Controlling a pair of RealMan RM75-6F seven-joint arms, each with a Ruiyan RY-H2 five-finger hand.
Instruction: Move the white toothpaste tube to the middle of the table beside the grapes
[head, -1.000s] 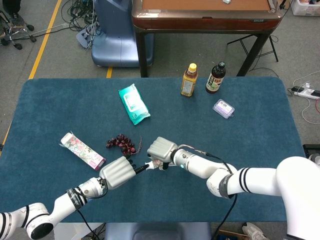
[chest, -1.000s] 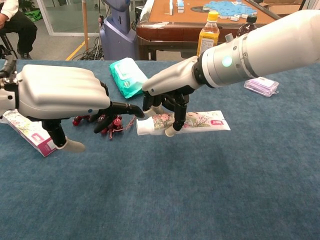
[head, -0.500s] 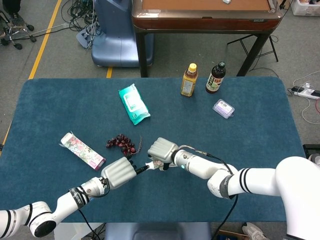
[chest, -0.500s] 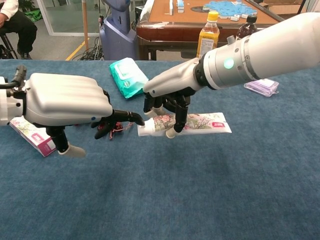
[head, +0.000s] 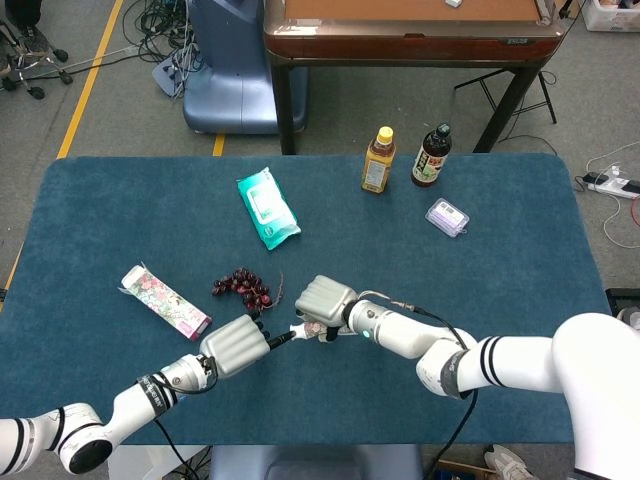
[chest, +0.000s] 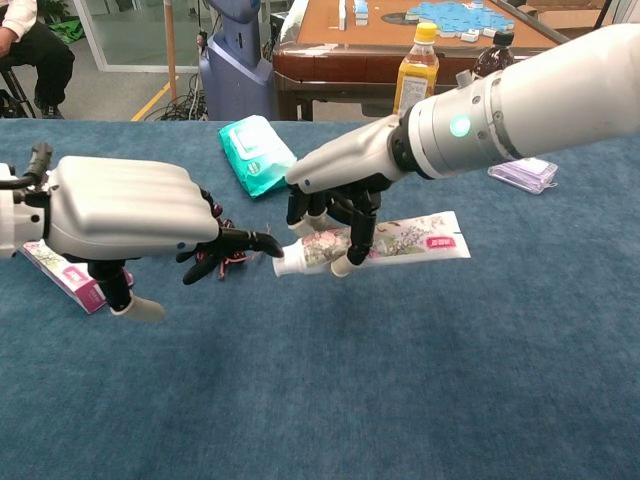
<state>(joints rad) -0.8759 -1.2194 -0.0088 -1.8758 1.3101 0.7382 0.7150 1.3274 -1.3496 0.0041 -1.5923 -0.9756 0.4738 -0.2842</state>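
i'm looking down at a blue-covered table (head: 520, 300) with both of my arms reaching in toward its middle. my right hand (chest: 335, 195) has its fingers curled down around the white toothpaste tube (chest: 385, 240), gripping it near the cap end — the tube sits tilted, its flat floral end raised a little and pointing to the right in the chest view. from the head view the tube is almost wholly hidden under that hand (head: 322, 299); only its cap end pokes out. my left hand (chest: 130, 208) hovers just beside the cap, dark fingers stretched toward it and holding nothing; i cannot tell whether a fingertip touches the cap. the grapes (head: 242, 286) lie just behind the two hands, near the tube. a floral packet (head: 165, 301) lies off to the left, a green wipes pack (head: 267, 208) further back, and two bottles (head: 378, 160) stand by a small purple case (head: 447, 217) at the far side.
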